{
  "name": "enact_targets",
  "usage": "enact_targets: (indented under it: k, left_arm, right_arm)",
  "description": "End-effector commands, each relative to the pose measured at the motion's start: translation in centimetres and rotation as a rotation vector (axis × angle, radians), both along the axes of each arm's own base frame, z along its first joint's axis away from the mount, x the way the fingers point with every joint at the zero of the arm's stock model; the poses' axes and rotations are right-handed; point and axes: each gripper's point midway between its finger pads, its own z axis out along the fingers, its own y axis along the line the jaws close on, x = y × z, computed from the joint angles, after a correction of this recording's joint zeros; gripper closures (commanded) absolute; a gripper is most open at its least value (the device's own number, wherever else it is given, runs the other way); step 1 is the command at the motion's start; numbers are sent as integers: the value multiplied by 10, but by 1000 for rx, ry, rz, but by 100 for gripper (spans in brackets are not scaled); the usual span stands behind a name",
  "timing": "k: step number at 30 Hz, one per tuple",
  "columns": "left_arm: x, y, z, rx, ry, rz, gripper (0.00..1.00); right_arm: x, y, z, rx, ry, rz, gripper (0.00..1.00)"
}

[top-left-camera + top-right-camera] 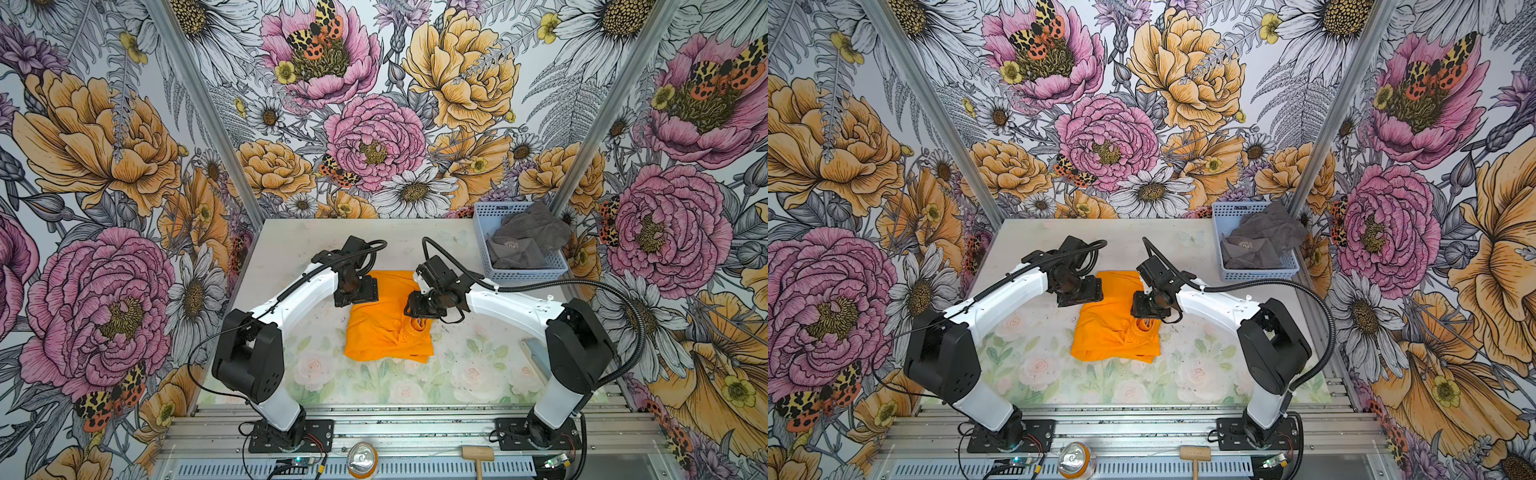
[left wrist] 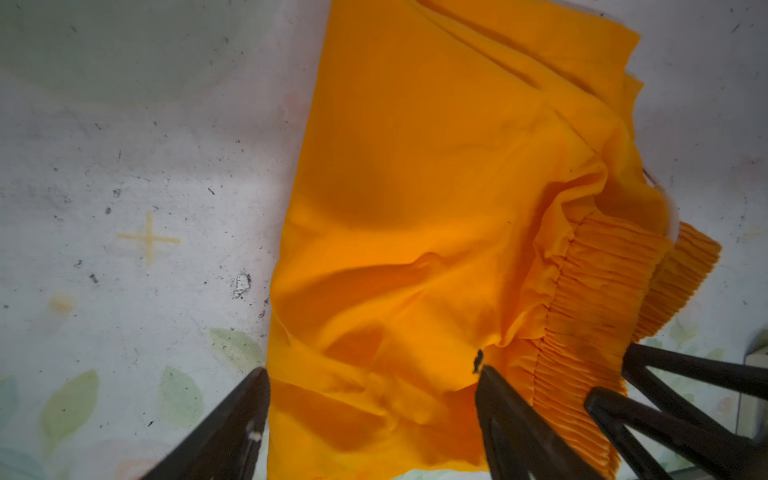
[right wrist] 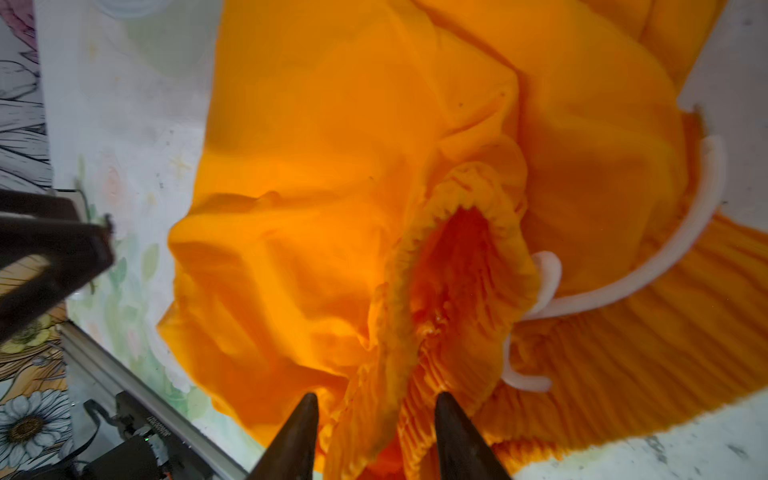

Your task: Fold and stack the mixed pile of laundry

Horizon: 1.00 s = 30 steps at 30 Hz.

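Top views both: a pale blue basket [image 1: 528, 274] is seen at the far right corner of the desk [image 1: 291, 249], with the grey towel [image 1: 528, 237] heaped inside, well apart from both hands. The orange shorts [image 1: 378, 332] are spread mid-desk. The left hand [image 2: 372, 372] is held wide open over their far left corner, nothing gripped. The right hand [image 3: 377, 397] is held half open around the ribbed waistband; whether it is pinched cannot be told.
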Motion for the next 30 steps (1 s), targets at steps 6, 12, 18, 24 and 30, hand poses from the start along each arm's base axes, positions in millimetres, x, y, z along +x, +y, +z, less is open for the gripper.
enact_targets:
  k: [6,12,18,24,30]
  left_arm:
    - [-1,8,-6,-44,-23,2,21]
    - [-3,9,-13,-41,-13,-1,21]
    - [-4,10,-18,-36,-5,3,21]
    - [-10,11,-32,-31,22,-1,23]
    - [-17,7,-41,-26,43,-16,24]
  right_arm:
    - [14,-23,-5,-85,-54,-26,92]
    - [9,-45,6,-68,-90,1,98]
    - [16,-65,11,-46,-147,-4,100]
    - [18,-75,-19,-49,-125,-15,100]
    - [32,-74,-43,-94,-131,-2,100]
